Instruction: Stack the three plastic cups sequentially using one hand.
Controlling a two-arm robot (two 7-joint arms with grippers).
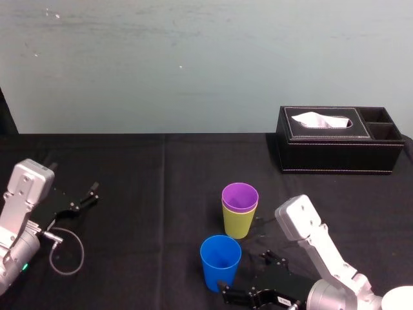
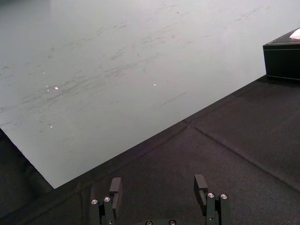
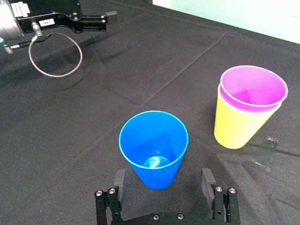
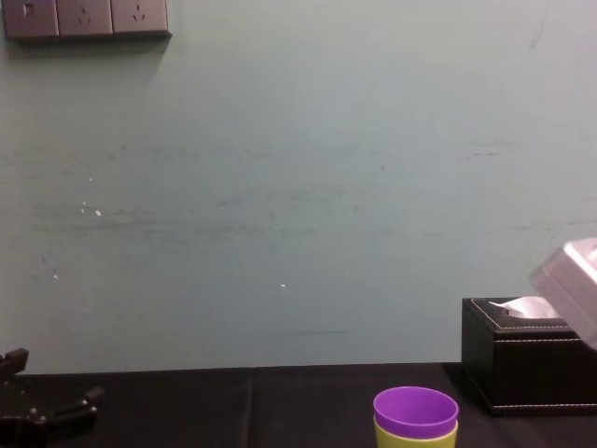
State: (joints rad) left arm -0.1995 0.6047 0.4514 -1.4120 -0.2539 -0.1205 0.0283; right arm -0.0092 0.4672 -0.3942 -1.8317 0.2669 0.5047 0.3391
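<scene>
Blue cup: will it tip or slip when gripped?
The blue cup looks empty and thin, so probably light and squashable. Its smooth taper may slide in the open right gripper. The narrow base likely tips if nudged.

I am looking at a table [image 1: 129, 194] that is wearing black. A blue cup [image 1: 220, 261] is standing on it near me. A lime-green cup [image 1: 237, 225] is standing just behind, holding a purple cup [image 1: 240, 196]. A black tissue box [image 1: 335, 152] is sitting far back on my right.
</scene>
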